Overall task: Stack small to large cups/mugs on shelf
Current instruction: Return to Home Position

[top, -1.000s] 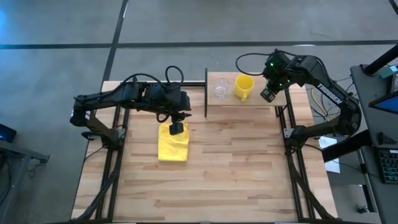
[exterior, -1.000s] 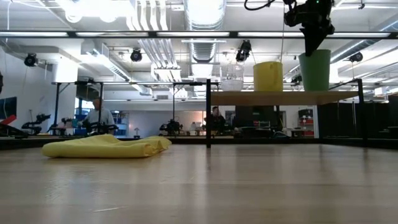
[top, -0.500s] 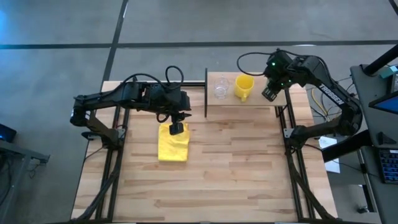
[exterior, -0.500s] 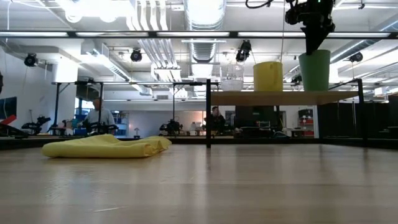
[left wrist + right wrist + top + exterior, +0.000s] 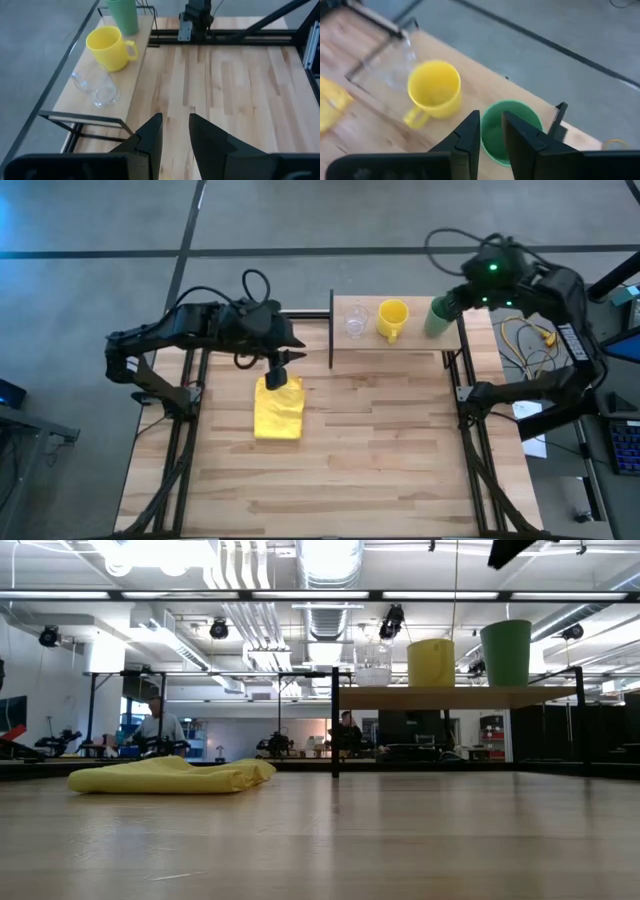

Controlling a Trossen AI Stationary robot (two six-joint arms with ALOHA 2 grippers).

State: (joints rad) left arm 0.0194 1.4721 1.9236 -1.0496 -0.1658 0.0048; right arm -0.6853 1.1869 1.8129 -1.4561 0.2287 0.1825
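Observation:
On the shelf (image 5: 400, 340) three vessels stand upright on their bases in a row. They are the clear glass cup (image 5: 355, 323), the yellow mug (image 5: 392, 318) with its handle toward the table's near edge, and the green cup (image 5: 438, 317). The low view shows them side by side: the glass cup (image 5: 373, 675), the mug (image 5: 431, 662) and the green cup (image 5: 506, 652). My right gripper (image 5: 491, 131) hovers above the green cup (image 5: 530, 120), slightly open and empty. My left gripper (image 5: 175, 131), slightly open and empty, hangs over the yellow cloth (image 5: 278, 410).
The yellow cloth (image 5: 170, 778) lies flat on the slatted tabletop (image 5: 380, 450), left of the middle. Black posts stand at the shelf's corners, one of them (image 5: 331, 330) at its left end. Cables lie beyond the table's right edge (image 5: 525, 340).
My right gripper has let go of the green cup's rim and risen away from it, toward the table's right edge; it now leaves the low view almost wholly. The cup stays upright on the shelf. My left gripper has risen a little.

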